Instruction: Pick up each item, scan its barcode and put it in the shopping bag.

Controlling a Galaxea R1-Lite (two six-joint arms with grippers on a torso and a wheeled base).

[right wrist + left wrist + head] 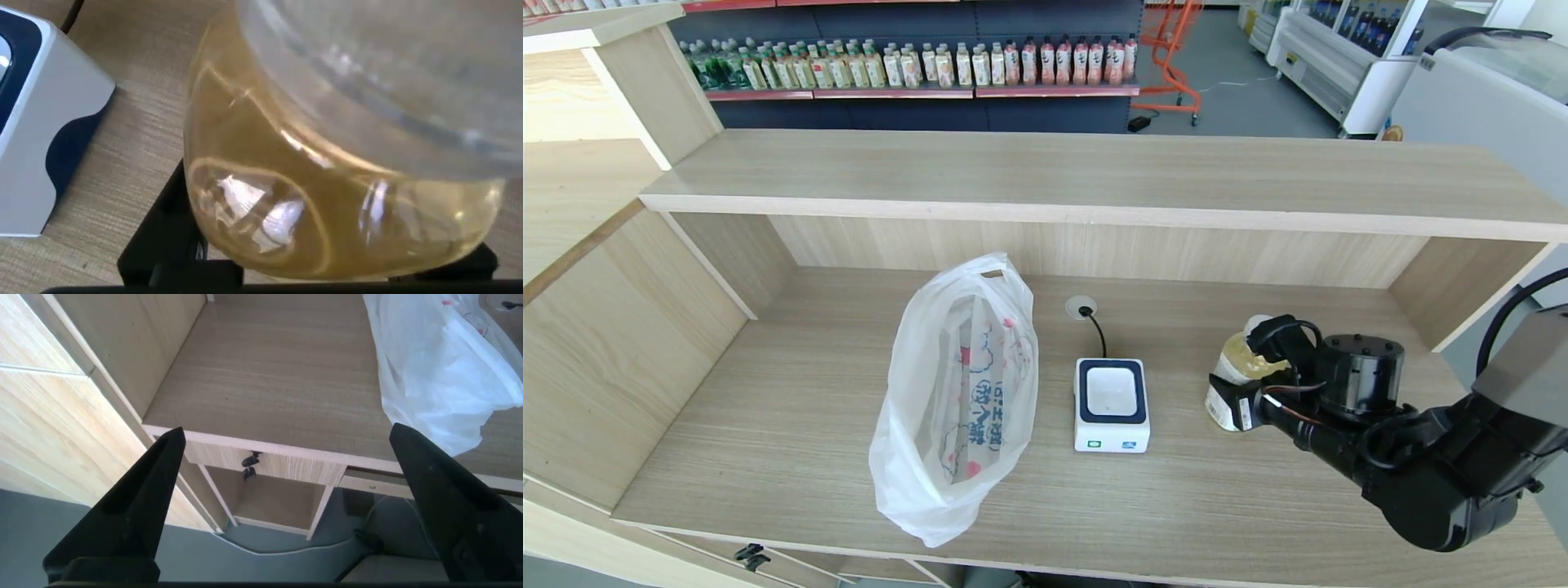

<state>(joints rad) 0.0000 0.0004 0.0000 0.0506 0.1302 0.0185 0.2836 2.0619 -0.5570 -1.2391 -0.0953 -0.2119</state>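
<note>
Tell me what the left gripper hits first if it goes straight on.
Probably the counter's front edge beside the lock; the left gripper, open, points at it, though depth is unclear.

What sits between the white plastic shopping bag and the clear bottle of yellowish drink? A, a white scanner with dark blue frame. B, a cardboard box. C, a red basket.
A: the white scanner stands between the shopping bag and the bottle in the head view.

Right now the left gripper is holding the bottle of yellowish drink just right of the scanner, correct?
Not quite: it is the right gripper that holds the bottle, just right of the scanner, as the head view shows.
</note>
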